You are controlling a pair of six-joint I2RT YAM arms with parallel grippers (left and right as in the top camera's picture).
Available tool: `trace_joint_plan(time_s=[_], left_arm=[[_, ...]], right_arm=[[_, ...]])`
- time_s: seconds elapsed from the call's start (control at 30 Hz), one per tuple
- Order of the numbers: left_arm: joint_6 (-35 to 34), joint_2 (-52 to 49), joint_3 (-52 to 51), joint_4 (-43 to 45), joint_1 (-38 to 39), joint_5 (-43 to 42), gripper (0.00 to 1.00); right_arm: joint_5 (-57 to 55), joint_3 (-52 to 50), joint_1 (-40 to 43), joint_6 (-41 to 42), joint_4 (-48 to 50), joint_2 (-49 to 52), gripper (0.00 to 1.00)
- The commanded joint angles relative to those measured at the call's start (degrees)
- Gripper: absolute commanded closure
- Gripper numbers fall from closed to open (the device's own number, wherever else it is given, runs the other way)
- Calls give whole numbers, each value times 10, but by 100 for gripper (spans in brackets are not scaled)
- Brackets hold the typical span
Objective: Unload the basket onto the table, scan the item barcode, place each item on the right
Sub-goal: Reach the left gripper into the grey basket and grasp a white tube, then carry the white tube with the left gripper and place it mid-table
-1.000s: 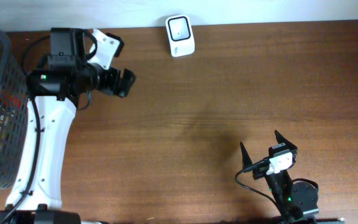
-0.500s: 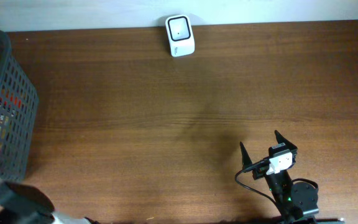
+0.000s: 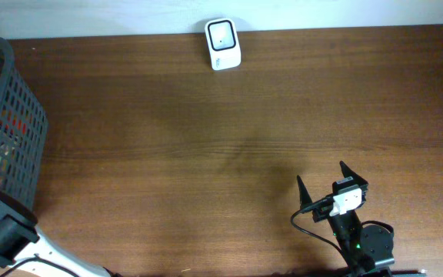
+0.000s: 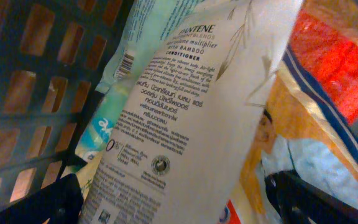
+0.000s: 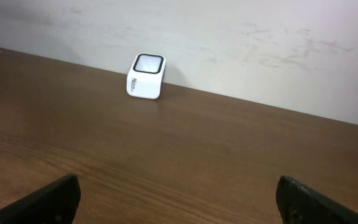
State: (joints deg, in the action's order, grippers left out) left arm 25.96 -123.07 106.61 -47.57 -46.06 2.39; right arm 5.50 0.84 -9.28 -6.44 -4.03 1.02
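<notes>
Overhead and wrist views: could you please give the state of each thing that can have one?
Left gripper, jaws open, empty, over the conditioner.
Right gripper, jaws open, empty, above the table.
Conditioner, lying in the basket, ungripped.
Basket, filled with packages.
Scanner, upright at the table's far edge, nothing before it.

A dark brown wooden table (image 3: 244, 115) with a visible grain carries a small white barcode scanner (image 3: 223, 44) at its far edge, just beside the pale wall, and a dark plastic mesh basket (image 3: 19, 127) at its left edge, well apart from the scanner.
</notes>
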Motion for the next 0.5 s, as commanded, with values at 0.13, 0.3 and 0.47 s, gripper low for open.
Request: trace_joint_plan(time_s=[0.13, 0.3, 0.47], left_arm=[[12, -24, 3, -3, -3, 0, 81], [-13, 36, 5, -1, -2, -12, 92], [-120, 182, 38, 17, -2, -164, 100]], right_arm=[[3, -5, 3, 0, 0, -3, 1], [3, -5, 3, 0, 0, -3, 1], [3, -5, 3, 0, 0, -3, 1]])
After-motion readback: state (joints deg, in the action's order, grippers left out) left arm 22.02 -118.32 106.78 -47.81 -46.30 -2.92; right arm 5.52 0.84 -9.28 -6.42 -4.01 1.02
